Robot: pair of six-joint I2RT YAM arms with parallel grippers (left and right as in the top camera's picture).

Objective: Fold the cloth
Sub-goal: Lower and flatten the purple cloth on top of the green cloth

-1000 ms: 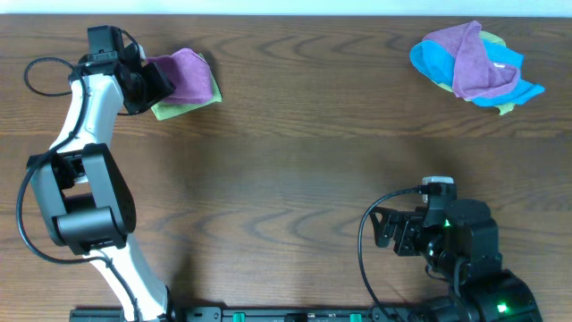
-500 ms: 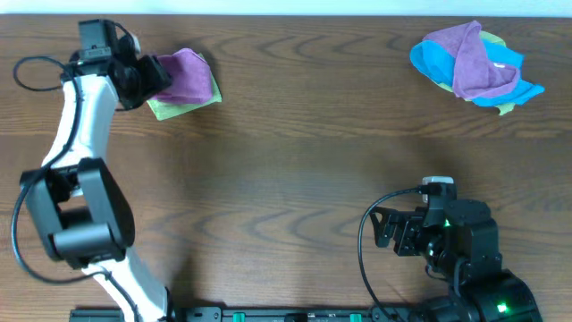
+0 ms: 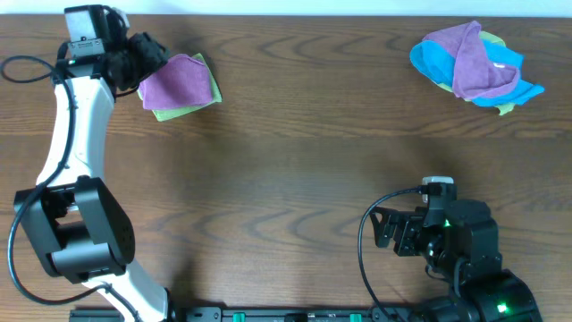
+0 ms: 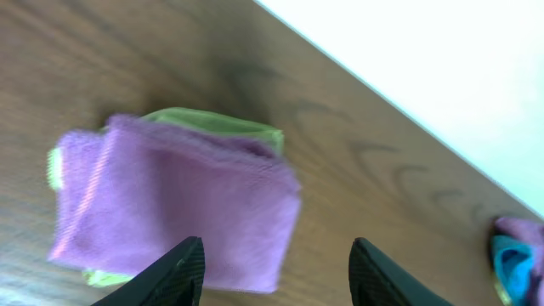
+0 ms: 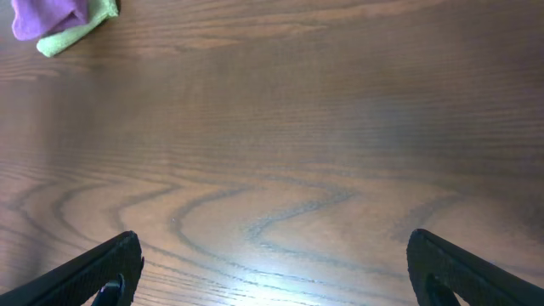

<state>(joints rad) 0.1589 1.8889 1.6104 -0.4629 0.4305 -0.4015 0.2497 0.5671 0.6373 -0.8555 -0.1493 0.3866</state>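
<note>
Since the left tool (image 4: 276, 246) has backed off toward the far left corner and let go, its 2 fingers stand apart with nothing between them. The purple cloth (image 3: 179, 80) now lies folded flat on the green cloth (image 3: 186, 111), far left on the desk (image 3: 295, 161). The fold looks done. The right tool (image 5: 274, 246) waits near, spread wide and empty.
</note>
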